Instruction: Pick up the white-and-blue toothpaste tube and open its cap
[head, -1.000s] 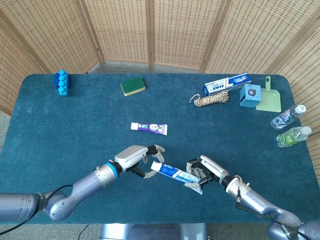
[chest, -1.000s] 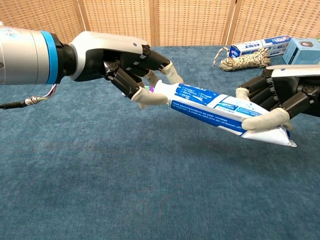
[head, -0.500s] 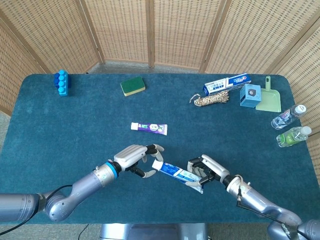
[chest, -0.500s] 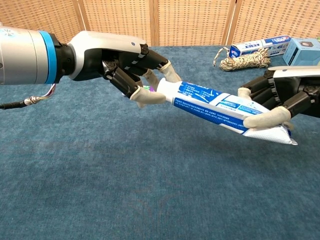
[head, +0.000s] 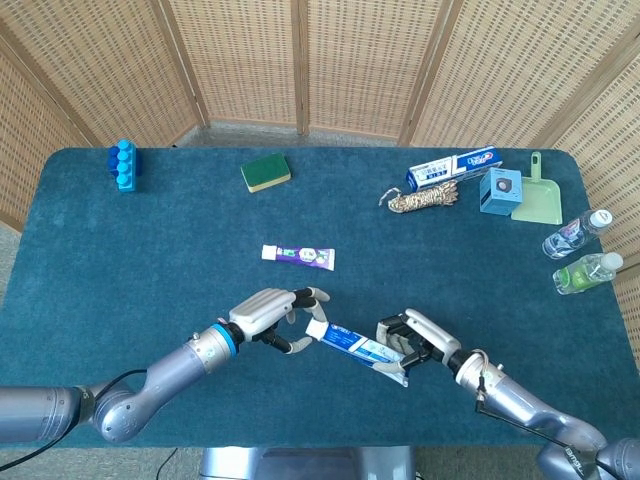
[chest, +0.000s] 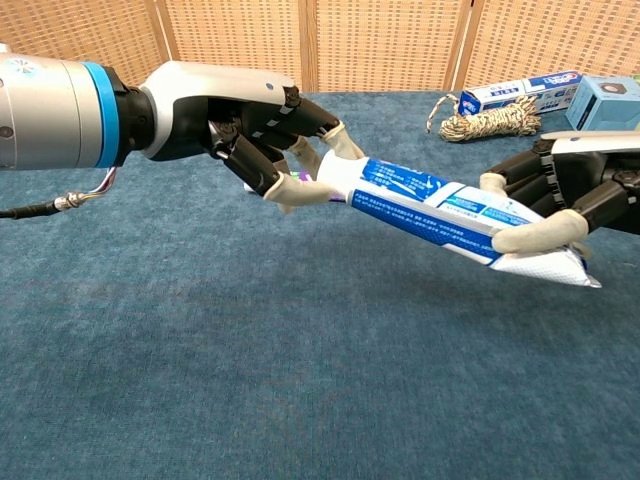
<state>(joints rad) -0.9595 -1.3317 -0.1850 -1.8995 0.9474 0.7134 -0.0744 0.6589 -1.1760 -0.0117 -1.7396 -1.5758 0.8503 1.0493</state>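
The white-and-blue toothpaste tube hangs above the table between both hands, cap end pointing left. My right hand grips its flat crimped end with thumb below and fingers behind. My left hand has its fingertips closed around the white cap at the tube's left end. In the chest view the cap is mostly visible between those fingers. Whether the cap is loosened cannot be told.
A small purple toothpaste tube lies mid-table. At the back stand a blue block, a green sponge, a toothpaste box, a rope coil, a blue box, a green dustpan. Two bottles lie at the right edge.
The tube shifted slightly right and tilted a little with the right hand. The left hand's fingertips stay at the cap, closing a bit more around it.
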